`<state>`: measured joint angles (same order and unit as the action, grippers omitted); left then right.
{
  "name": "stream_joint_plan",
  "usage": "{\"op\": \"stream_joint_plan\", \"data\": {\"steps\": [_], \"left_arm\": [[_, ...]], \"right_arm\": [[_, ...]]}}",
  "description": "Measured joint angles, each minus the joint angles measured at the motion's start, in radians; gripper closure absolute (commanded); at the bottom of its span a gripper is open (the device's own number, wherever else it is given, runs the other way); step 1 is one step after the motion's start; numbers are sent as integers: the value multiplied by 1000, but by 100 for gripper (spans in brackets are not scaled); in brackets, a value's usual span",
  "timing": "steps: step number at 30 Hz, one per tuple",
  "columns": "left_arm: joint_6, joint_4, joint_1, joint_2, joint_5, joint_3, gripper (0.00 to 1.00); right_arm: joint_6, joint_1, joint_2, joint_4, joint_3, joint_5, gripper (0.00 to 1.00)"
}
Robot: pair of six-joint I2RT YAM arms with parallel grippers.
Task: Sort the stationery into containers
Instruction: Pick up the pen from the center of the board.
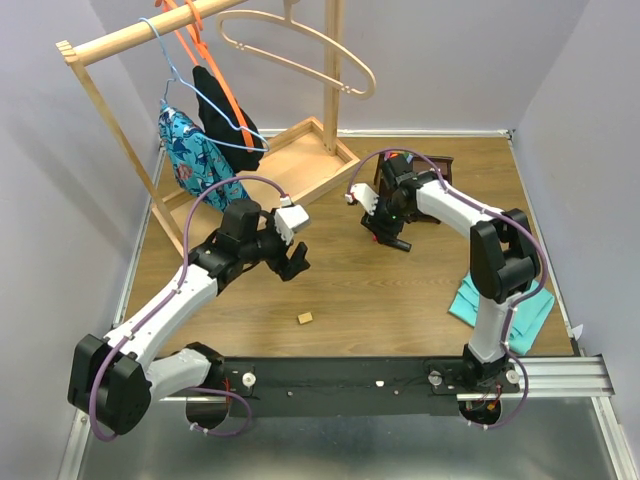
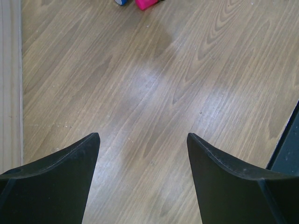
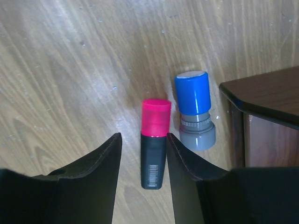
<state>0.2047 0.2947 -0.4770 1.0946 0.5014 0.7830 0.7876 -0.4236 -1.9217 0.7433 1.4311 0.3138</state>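
**Top view**
- Dark brown organizer [image 1: 441, 168] at far right of worktop [image 1: 340, 290], mostly hidden under right arm [image 1: 455, 205]
- Right jaws low, just in front of organizer
- Left jaws well left of organizer, over bare wood
- Tan eraser cube [image 1: 305, 318] alone, well in front and left of organizer, toward the arm bases
- Teal cloth [image 1: 500, 305] in front of organizer, at worktop's right edge
- Clothes rack [image 1: 120, 40] with hangers and pale tray [image 1: 300, 165] left of organizer and a little behind it
- Plain grey walls close on three sides

**Left wrist**
- Jaws spread wide, nothing between them
- Below, only wood grain with soft glare
- Bit of pink and blue at top edge of view

**Right wrist**
- Jaws spread, straddling pink-capped marker [image 3: 154, 149] lying flat near organizer corner [image 3: 266, 102]
- Clear gap on far side from organizer; contact on near side impossible to tell
- Blue-capped grey item [image 3: 195, 109] between marker and organizer, just beside marker

**Step in hand (judged): picking up the marker**
- Centre over black barrel, below the cap
- Keep organizer-side finger out of the blue-capped neighbour
- Close evenly to avoid pushing marker sideways
- Lift straight up before swinging over an organizer compartment
- Likely risk: smooth barrel sliding or rolling on slick, glossy wood
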Motion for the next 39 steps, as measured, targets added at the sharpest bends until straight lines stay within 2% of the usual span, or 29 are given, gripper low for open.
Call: {"op": "stream_joint_plan", "data": {"steps": [17, 19, 20, 21, 24, 27, 34, 39], "left_arm": [[-19, -47, 23, 0, 4, -38, 16], [-20, -47, 26, 0, 5, -40, 16], [-22, -50, 30, -1, 5, -40, 16], [-23, -52, 32, -2, 5, -41, 16], [-26, -58, 37, -3, 7, -43, 16], [-26, -61, 39, -3, 8, -43, 16], [-3, -58, 39, 31, 18, -24, 16], [18, -43, 39, 83, 32, 36, 16]], "right_arm": [[-20, 0, -80, -64, -11, -60, 46], [-21, 0, -80, -66, -11, -61, 54], [-21, 0, -80, -66, -11, -62, 61], [-23, 0, -80, -67, -11, -62, 72], [-19, -3, -80, -69, -13, -62, 85], [-13, -5, -75, -65, -13, -57, 92], [-32, -22, 37, 29, -13, 40, 96], [-98, -22, 190, 108, 100, 136, 99]]}}
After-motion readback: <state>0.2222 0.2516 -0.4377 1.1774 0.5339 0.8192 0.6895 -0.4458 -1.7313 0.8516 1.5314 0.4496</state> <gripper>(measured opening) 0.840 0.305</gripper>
